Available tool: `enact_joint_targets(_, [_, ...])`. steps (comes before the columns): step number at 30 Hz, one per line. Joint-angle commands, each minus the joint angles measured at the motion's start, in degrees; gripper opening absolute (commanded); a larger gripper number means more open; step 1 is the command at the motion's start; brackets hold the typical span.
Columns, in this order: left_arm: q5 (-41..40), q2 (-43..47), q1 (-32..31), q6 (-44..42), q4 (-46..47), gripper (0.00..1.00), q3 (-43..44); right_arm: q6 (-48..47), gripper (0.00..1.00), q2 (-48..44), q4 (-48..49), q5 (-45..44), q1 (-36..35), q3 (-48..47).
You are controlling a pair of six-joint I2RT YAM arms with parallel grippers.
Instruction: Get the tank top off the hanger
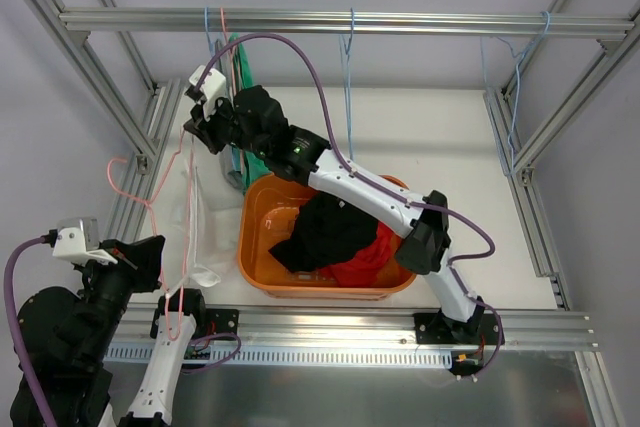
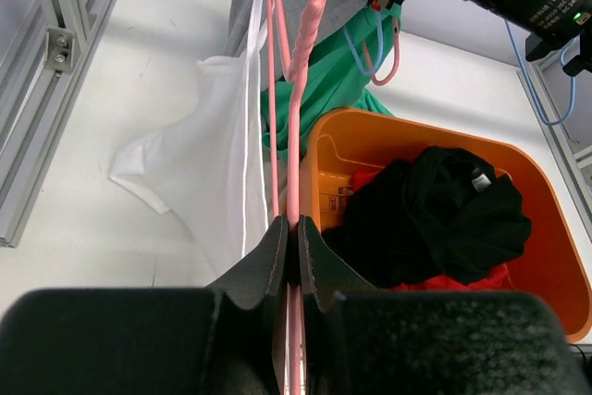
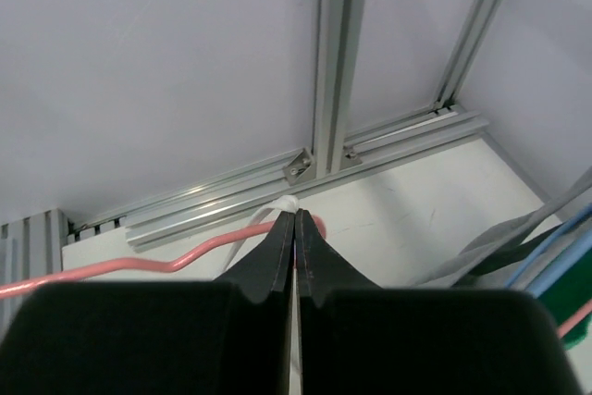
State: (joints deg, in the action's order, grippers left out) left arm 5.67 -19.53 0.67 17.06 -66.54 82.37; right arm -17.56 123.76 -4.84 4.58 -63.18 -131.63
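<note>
A white tank top (image 1: 197, 219) hangs limp from a pink wire hanger (image 1: 113, 169) left of the basket. In the left wrist view the tank top (image 2: 199, 168) pools on the table and the hanger (image 2: 294, 136) runs up the middle. My left gripper (image 2: 294, 228) is shut on the hanger's wire, high up near the front edge (image 1: 176, 319). My right gripper (image 1: 193, 127) reaches far back left and is shut on a white strap of the tank top (image 3: 291, 203) just above the pink hanger bar (image 3: 139, 265).
An orange basket (image 1: 250, 237) with black and red clothes stands centre table, close right of the hanger (image 2: 319, 150). A green garment (image 2: 324, 80) and blue hangers (image 1: 347, 57) hang from the overhead rail (image 1: 400, 22). Aluminium frame posts line both sides.
</note>
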Motion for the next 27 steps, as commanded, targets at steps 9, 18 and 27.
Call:
enact_joint_targets(9, [2.1,0.0,-2.1,-0.7,2.4,0.00,3.8,-1.3,0.00,3.3,4.4,-3.3,2.2,-7.2])
enact_joint_targets(18, [1.1,-4.1,-3.7,-0.9,4.6,0.00,13.0,-1.6,0.00,2.4,1.9,1.1,3.6,-8.0])
enact_joint_targets(27, [-17.6,-1.5,-3.7,1.0,38.6,0.00,-9.4,3.1,0.00,-4.3,2.6,7.3,3.6,-2.6])
